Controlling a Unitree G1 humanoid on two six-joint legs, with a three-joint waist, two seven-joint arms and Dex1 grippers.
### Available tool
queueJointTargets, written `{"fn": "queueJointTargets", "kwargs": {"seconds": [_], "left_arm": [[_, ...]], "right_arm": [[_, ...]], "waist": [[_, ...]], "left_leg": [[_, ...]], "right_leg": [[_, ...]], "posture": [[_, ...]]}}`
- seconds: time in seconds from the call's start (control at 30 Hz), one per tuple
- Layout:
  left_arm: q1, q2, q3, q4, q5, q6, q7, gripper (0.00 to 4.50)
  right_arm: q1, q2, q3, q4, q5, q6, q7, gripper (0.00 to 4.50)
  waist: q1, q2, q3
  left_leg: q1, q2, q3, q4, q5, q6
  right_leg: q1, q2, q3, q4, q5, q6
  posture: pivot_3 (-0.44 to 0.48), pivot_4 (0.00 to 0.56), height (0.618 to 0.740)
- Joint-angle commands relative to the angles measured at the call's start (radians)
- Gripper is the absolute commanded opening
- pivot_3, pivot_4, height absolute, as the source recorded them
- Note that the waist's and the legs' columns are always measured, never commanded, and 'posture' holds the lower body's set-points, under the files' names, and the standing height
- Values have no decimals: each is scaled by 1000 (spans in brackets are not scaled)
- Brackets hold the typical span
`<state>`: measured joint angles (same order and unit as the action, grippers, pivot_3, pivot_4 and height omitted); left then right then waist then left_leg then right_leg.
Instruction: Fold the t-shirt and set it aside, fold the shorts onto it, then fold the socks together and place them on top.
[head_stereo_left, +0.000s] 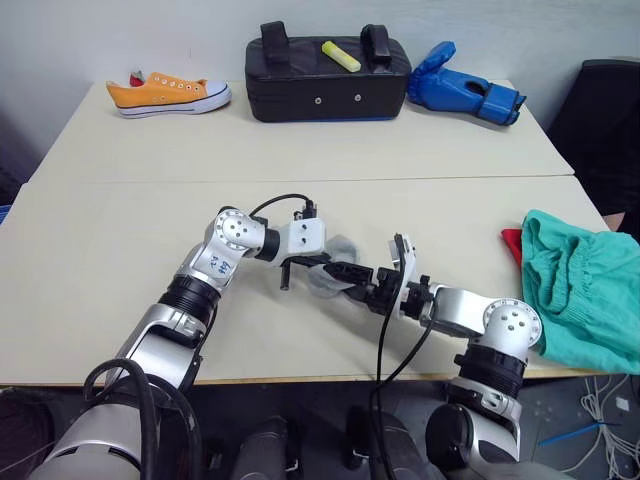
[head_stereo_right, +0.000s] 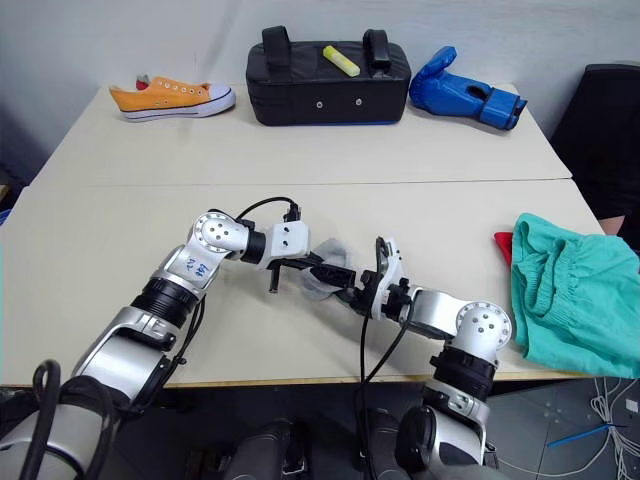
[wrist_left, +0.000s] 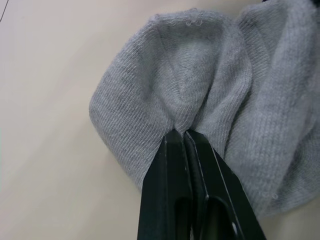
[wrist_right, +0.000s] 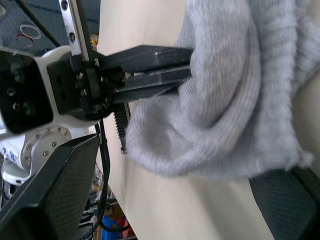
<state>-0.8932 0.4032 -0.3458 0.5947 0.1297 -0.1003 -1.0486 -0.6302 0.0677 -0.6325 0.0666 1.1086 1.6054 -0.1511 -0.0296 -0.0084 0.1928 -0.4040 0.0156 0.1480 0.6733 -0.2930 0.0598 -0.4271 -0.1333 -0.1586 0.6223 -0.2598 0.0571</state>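
socks (head_stereo_left: 330, 268) mid-worktop (head_stereo_left: 120, 210) | left claw (wrist_left: 181, 134) pinching a fold | right claw (head_stereo_right: 352, 291) spread, seemingly around them | close right before lifting; keep layers aligned

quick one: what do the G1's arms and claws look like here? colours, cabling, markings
Both arms are silver-grey metal with round bolted joint housings, black ribbed collars and white wrist blocks. Loose black cables loop off each wrist. The left forearm carries small blue lettering. The left claw has two slim, glossy black fingers; the right claw is black too.
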Motion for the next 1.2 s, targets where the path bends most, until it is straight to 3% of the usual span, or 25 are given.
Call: {"fn": "queueJointTargets", "kwargs": {"seconds": [0.03,0.13,0.43,0.5,0.63,0.73,0.8,0.93,1.07,1.13,1.2], "left_arm": [[36,8,-8,-38,14,11,-2,0],[44,10,-4,-46,16,20,5,0],[49,23,41,-52,-21,68,3,0],[53,30,63,-72,-53,107,-19,0],[60,46,153,-194,-218,333,-111,0],[51,98,232,-320,-397,562,-224,561],[40,135,273,-387,-502,687,-282,1196],[2,222,317,-516,-710,968,-384,2522],[-11,206,342,-577,-808,1041,-366,3789],[-13,184,355,-592,-838,1060,-334,4474],[7,166,345,-620,-842,1046,-311,4500]], "right_arm": [[-13,-11,-30,64,-75,-57,-74,4468],[-20,-19,-25,68,-81,-85,-81,3806],[17,-65,42,-14,-63,-114,12,567],[54,-105,101,-74,-64,-141,90,132],[161,-230,248,-241,-92,-215,244,98],[224,-296,241,-402,-8,-201,281,98],[255,-336,199,-485,84,-187,281,98],[366,-548,35,-555,438,-256,185,98],[574,-820,-183,-447,763,-421,39,98],[661,-905,-271,-375,816,-471,6,98],[736,-973,-355,-285,747,-475,32,98]], "waist": [[1,0,0],[1,0,0],[0,0,0],[2,0,0],[4,0,0],[1,0,1],[-2,2,2],[5,2,4],[30,4,6],[36,2,7],[40,1,7]], "left_leg": [[0,0,0,0,0,0],[0,0,0,-1,1,0],[0,-1,0,-7,2,0],[0,-1,0,-7,2,0],[-2,-2,0,-7,2,1],[-4,-2,0,-7,1,1],[-4,-2,0,-8,2,0],[-3,-1,0,-9,3,-1],[-2,-3,-1,-9,2,0],[-3,-3,-1,-9,2,0],[-2,-3,-1,-9,2,1]], "right_leg": [[0,0,0,0,0,0],[0,0,0,0,0,0],[-1,1,0,0,0,0],[0,1,0,-1,0,0],[-1,1,-1,-3,0,1],[-2,1,-1,-4,0,2],[-3,2,-1,-4,0,2],[-2,3,-1,-4,0,2],[0,2,0,-12,0,3],[1,2,0,-13,1,4],[2,2,1,-13,1,5]], "posture": [[0,150,740],[0,150,740],[0,150,740],[0,150,740],[0,150,740],[0,150,740],[0,150,740],[0,150,740],[0,150,740],[0,150,740],[0,150,740]]}}
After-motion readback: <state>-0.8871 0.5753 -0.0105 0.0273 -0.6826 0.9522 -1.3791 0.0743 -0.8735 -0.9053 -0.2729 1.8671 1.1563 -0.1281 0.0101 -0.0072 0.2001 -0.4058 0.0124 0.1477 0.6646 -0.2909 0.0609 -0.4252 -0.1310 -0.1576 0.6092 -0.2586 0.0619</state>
